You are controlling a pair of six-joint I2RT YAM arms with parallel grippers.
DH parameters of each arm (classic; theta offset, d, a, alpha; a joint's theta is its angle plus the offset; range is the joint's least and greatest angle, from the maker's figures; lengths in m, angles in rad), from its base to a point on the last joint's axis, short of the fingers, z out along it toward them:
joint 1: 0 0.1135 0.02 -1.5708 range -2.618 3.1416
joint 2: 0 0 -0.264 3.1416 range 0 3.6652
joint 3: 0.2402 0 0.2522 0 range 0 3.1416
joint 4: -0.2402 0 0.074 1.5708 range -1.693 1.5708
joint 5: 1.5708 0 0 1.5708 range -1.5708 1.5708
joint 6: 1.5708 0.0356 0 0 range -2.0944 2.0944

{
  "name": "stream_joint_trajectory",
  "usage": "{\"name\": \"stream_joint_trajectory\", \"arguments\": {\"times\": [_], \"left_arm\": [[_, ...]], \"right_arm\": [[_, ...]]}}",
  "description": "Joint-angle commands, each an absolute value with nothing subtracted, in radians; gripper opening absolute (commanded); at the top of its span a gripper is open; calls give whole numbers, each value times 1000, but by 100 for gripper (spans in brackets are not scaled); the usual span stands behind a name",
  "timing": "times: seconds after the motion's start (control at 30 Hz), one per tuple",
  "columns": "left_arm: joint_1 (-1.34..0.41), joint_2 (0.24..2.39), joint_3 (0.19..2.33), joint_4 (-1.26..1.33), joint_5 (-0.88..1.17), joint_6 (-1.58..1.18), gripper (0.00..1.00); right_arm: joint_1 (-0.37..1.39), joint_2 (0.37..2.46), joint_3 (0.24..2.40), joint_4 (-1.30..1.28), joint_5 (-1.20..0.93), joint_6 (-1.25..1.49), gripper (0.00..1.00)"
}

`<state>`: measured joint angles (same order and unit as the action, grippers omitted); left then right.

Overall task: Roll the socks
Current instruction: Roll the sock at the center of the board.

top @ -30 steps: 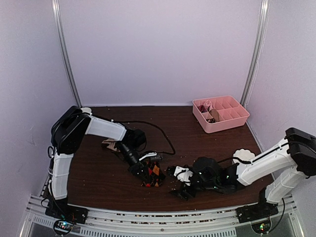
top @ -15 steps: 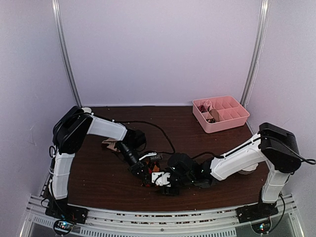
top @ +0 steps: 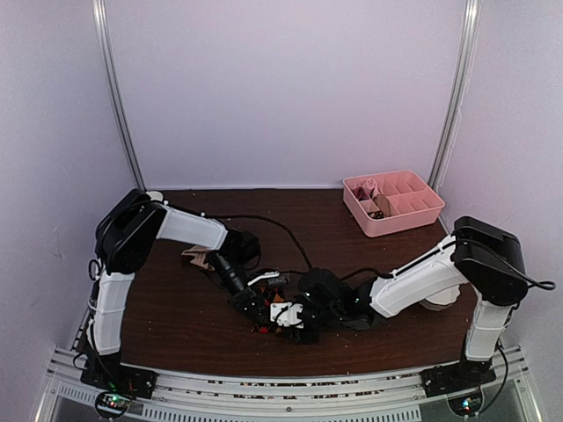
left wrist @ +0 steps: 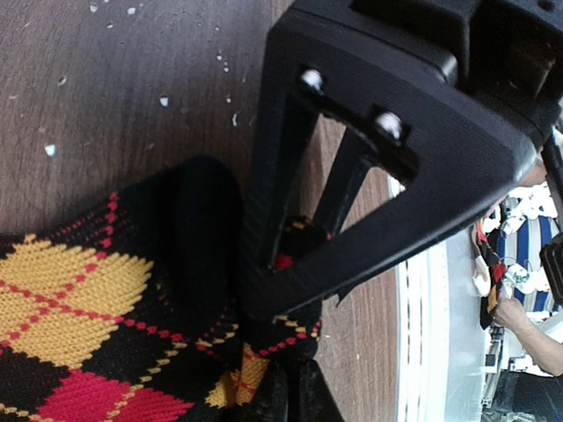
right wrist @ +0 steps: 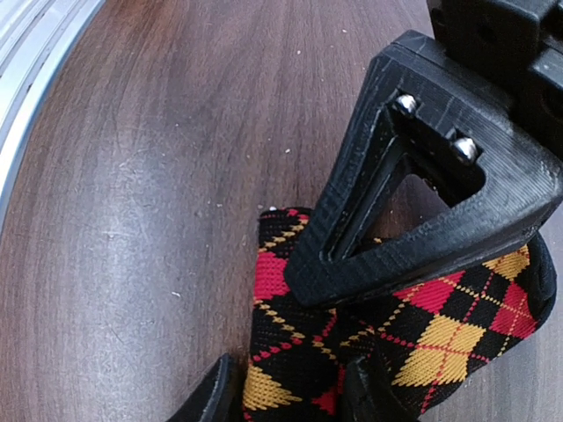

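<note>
Black argyle sock (right wrist: pixel 457 308) is lying bunched on the table (right wrist: pixel 132 176) near its front edge, left gripper (left wrist: pixel 277 352) pinching its fabric, right gripper (right wrist: pixel 299 343) straddling it, hold unconfirmed; I am advising a square, firm bite before rolling.

A robotics lab cell: plain walls (top: pixel 281 88) and aluminium rails (top: pixel 264 387) enclose the table (top: pixel 167 325). Beyond the left fingers (left wrist: pixel 264 220), a person's arm (left wrist: pixel 530 327) shows.

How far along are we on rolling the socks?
Done: the argyle sock is bunched up, no finished roll yet. In hand: left tool is shut on it; right tool straddles it, grip unclear. Left: finish this roll, then the tan sock, lying apart, untouched.
</note>
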<state>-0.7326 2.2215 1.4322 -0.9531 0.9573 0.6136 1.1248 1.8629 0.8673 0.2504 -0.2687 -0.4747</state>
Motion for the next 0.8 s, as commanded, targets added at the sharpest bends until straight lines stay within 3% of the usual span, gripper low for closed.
{"name": "stream_joint_trajectory", "arguments": {"times": [0.0,0.07,0.17,0.3,0.37,0.77], "left_arm": [[-729,2270,1437,-960,861,645,6],[-729,2264,1439,-961,851,649,11],[-726,2235,1436,-955,830,652,26],[-701,2155,1421,-954,835,670,39],[-684,2104,1404,-956,840,684,52],[-658,1847,1217,-775,795,690,53]], "right_arm": [[1117,1907,890,179,-253,-512,35],[1112,1920,909,138,-269,-514,29],[1093,1947,923,111,-291,-479,19],[1053,2004,959,38,-372,-404,14],[1037,2031,979,-5,-412,-379,12],[945,2071,1046,-164,-690,-52,1]]}}
